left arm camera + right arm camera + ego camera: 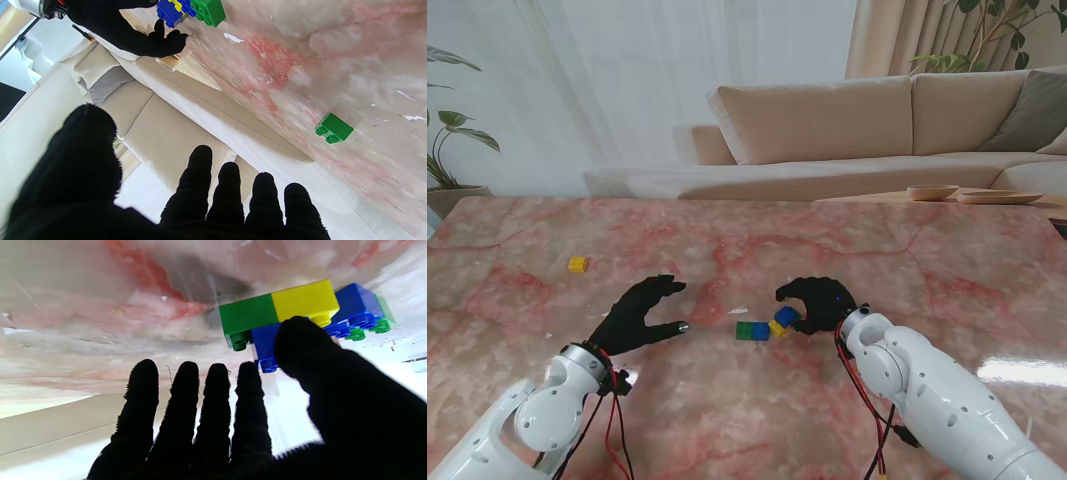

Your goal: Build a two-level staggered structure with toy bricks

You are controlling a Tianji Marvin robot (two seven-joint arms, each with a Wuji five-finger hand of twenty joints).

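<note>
While the right hand (pixel 819 303) curled over the cluster of bricks (pixel 767 327) near the middle of the surface (pixel 927 260), its thumb pressed on a blue brick (pixel 267 341) that sat on the second level, straddling the green brick (pixel 248 315) and yellow brick (pixel 303 300) of the bottom row; the four fingers (pixel 186 396) were stretched out and apart, closed around nothing, so the contact looked like a push more than a grip. At the hand's nine o'clock in the stand view lay the rest of the cluster, a green and a blue block side by side on the marble. Farther out at nine o'clock, the left hand (pixel 639 312) hovered with its fingers loosely spread and nothing in it. The left wrist view showed a single green brick (pixel 334 128) alone on the surface. Well apart, at about ten o'clock from the left hand, a lone small yellow brick (pixel 577 264) rested near the far left of the surface.
</note>
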